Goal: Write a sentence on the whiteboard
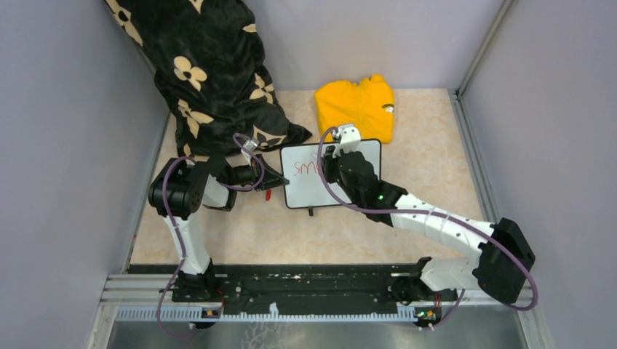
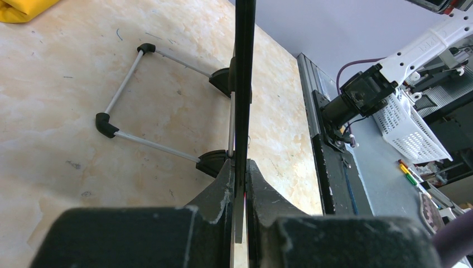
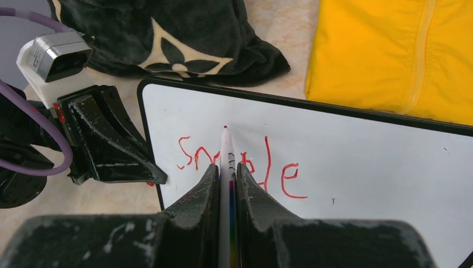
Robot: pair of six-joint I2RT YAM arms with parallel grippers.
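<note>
A beige marbled worktop (image 1: 436, 182) carries everything. A black blanket (image 1: 211, 80) with cream flowers drapes down over its far left. A yellow garment (image 1: 354, 109) lies folded at the far middle.

The whiteboard (image 1: 302, 190) sits mid-worktop, just on the near side of the garment, with its far left corner beside the blanket's tip. Seen edge-on from the left wrist, it has a thin wire frame (image 2: 128, 89) with black feet, which rests on the worktop beside it.

The left pincer (image 2: 240, 167) is clamped on the whiteboard's left rim, one finger on each face. The right pincer (image 3: 226, 167) reaches over the board from the near right and is closed on a slim marker (image 3: 226, 146), whose red tip touches the white surface.

The sentence (image 3: 267, 162) so far is red handwriting on the board's left half, reading roughly "Smile". The marker tip sits just above its middle letters.
</note>
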